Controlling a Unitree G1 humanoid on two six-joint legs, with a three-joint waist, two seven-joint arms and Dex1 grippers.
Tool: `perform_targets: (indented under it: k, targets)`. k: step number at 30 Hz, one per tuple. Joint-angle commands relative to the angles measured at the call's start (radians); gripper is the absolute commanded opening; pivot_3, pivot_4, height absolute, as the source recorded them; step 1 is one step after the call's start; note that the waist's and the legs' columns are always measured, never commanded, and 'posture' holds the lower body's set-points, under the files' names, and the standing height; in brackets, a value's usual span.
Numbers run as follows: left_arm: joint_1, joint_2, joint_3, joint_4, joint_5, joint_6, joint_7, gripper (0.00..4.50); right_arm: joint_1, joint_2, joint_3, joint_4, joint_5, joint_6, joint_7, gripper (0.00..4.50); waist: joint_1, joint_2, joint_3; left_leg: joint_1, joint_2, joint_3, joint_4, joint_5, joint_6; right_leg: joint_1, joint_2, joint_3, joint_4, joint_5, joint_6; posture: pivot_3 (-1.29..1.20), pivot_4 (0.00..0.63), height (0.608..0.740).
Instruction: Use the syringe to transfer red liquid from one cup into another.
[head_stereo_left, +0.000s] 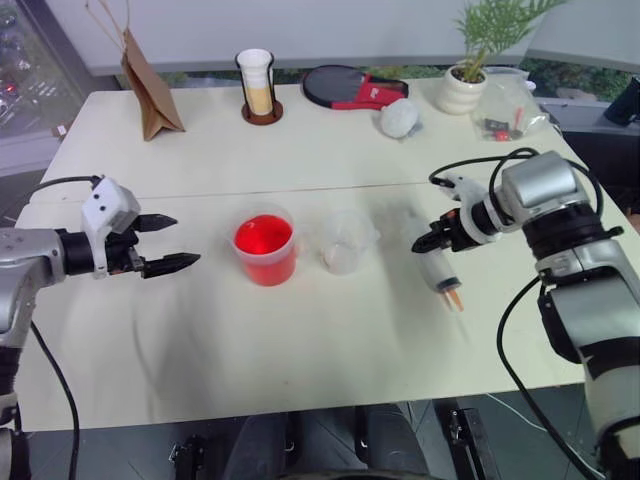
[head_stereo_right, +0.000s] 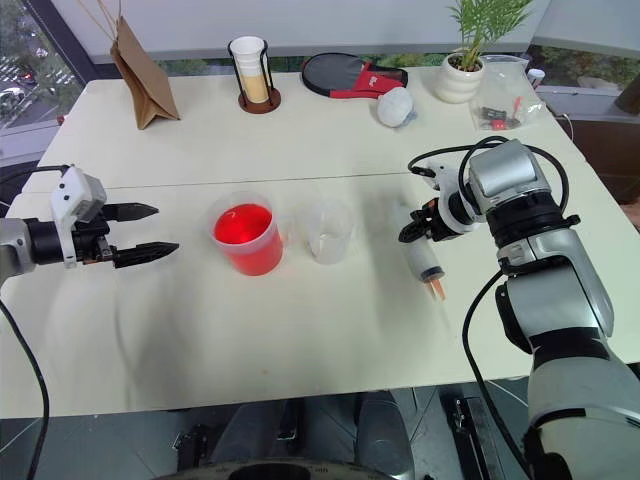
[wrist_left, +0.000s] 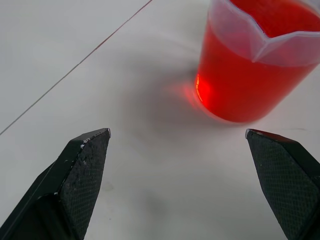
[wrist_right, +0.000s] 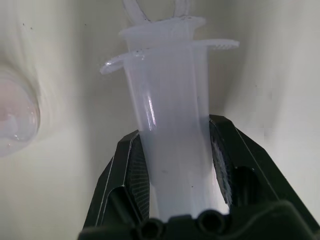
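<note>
Two black fingers of the right gripper (wrist_right: 177, 165) are clamped on the clear barrel of the syringe (head_stereo_left: 437, 268), which lies on the table (head_stereo_left: 300, 350) with its orange tip toward the near edge; whether it is lifted at all is hard to judge. Just left of it stands the smaller clear cup (head_stereo_left: 346, 242), and beside that the larger cup (head_stereo_left: 265, 250) of red liquid (head_stereo_left: 262, 238). Farther left, the left gripper (head_stereo_left: 170, 243) hovers with fingers spread wide, holding nothing, pointed at the red cup.
</note>
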Motion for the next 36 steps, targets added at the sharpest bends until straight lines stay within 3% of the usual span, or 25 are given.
perform_targets:
  k: [1,5,8,13,16,23,31,36]
  targets:
    - [-0.060,0.007,0.024,0.059,0.010,-0.042,-0.014,4.50,-0.183,-0.032,-0.239,-0.054,0.084,-0.268,0.039,1.39,0.001,0.004,0.003,-0.001,0.000,0.001,0.000,0.000,0.000,-0.002,0.000,0.000,0.000,0.000,0.001,0.00,0.150,0.740]
    - [-0.152,0.003,-0.017,0.155,0.043,-0.078,-0.043,4.50,-0.230,0.070,-0.430,-0.137,0.186,-0.439,-0.016,1.39,0.001,-0.001,0.000,0.000,0.003,-0.001,-0.004,0.000,0.000,-0.002,0.002,-0.003,0.001,0.001,0.001,0.00,0.150,0.740]
    - [-0.233,0.003,-0.045,0.227,0.069,-0.100,-0.069,4.50,-0.200,0.222,-0.527,-0.257,0.291,-0.404,-0.117,1.39,-0.005,-0.003,-0.001,0.001,0.004,0.000,-0.004,-0.001,-0.001,0.001,0.003,-0.004,0.001,0.001,0.001,0.00,0.150,0.740]
    - [-0.352,0.008,-0.077,0.330,0.107,-0.130,-0.111,4.50,0.064,0.452,-0.395,-0.609,0.287,-0.581,-0.160,1.39,-0.001,-0.003,-0.002,0.001,0.003,0.000,0.000,-0.001,-0.002,0.001,0.003,-0.003,0.003,0.001,0.001,0.00,0.150,0.740]
    - [-0.399,0.024,-0.090,0.376,0.137,-0.153,-0.136,4.50,0.180,0.550,-0.311,-0.687,0.263,-0.667,-0.186,1.39,0.001,-0.003,-0.001,0.000,0.001,-0.003,0.000,-0.001,-0.001,0.001,0.002,-0.003,0.004,0.001,0.002,0.00,0.150,0.740]
    - [-0.568,0.030,-0.043,0.406,0.078,-0.086,-0.220,4.50,0.310,0.583,-0.156,-0.681,0.155,-0.813,-0.183,1.39,0.001,-0.006,-0.002,0.000,0.001,-0.004,0.002,-0.001,-0.001,0.003,0.003,-0.004,0.003,0.001,0.002,0.00,0.150,0.740]
    - [-0.620,-0.074,0.003,0.091,-0.112,0.115,-0.163,4.50,0.343,0.621,-0.097,-0.616,0.089,-0.886,-0.210,1.39,-0.011,-0.006,-0.002,0.001,0.002,-0.005,0.002,0.000,-0.002,0.003,0.003,-0.003,0.004,0.001,0.002,0.00,0.150,0.740]
    - [-0.638,-0.108,-0.004,0.053,-0.124,0.132,-0.122,4.50,0.354,0.635,-0.092,-0.615,0.095,-0.879,-0.211,1.39,-0.025,-0.006,-0.002,0.001,0.002,-0.006,0.002,0.000,-0.002,0.003,0.004,-0.003,0.004,0.001,0.002,0.00,0.150,0.740]
